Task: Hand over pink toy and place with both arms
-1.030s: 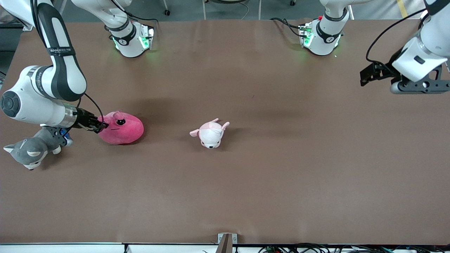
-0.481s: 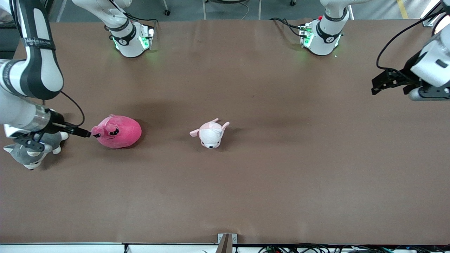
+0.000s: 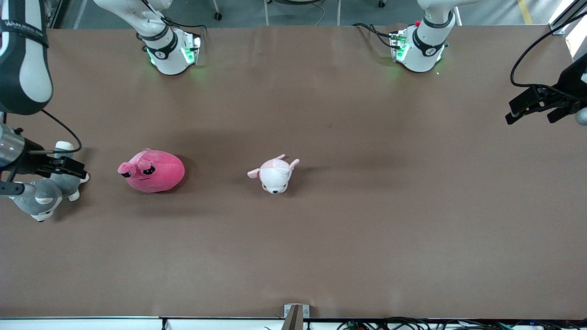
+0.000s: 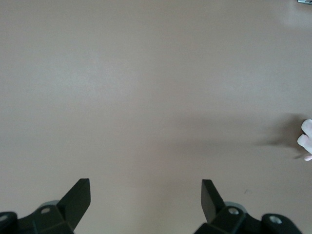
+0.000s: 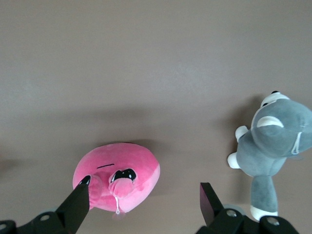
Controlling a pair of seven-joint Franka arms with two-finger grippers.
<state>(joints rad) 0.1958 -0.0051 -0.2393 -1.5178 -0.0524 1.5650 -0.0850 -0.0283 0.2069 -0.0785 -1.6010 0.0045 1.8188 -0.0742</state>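
The pink toy (image 3: 152,170) lies on the brown table toward the right arm's end; it also shows in the right wrist view (image 5: 117,175). My right gripper (image 3: 69,167) is open and empty, raised over the husky plush (image 3: 43,195), apart from the pink toy. In the right wrist view the toy shows partly between its fingers. My left gripper (image 3: 527,107) is open and empty, raised over the table's edge at the left arm's end. In the left wrist view the gripper (image 4: 146,197) shows only bare table between its fingers.
A pale pink-and-white puppy plush (image 3: 274,174) lies near the table's middle; a bit of it shows in the left wrist view (image 4: 306,140). The grey-and-white husky plush also shows in the right wrist view (image 5: 273,146). The arm bases (image 3: 172,50) stand along the table's top edge.
My right gripper has let go of the pink toy and drawn back toward the table's end, over the husky. The toy settled on the table. My left gripper moved outward toward its table end.
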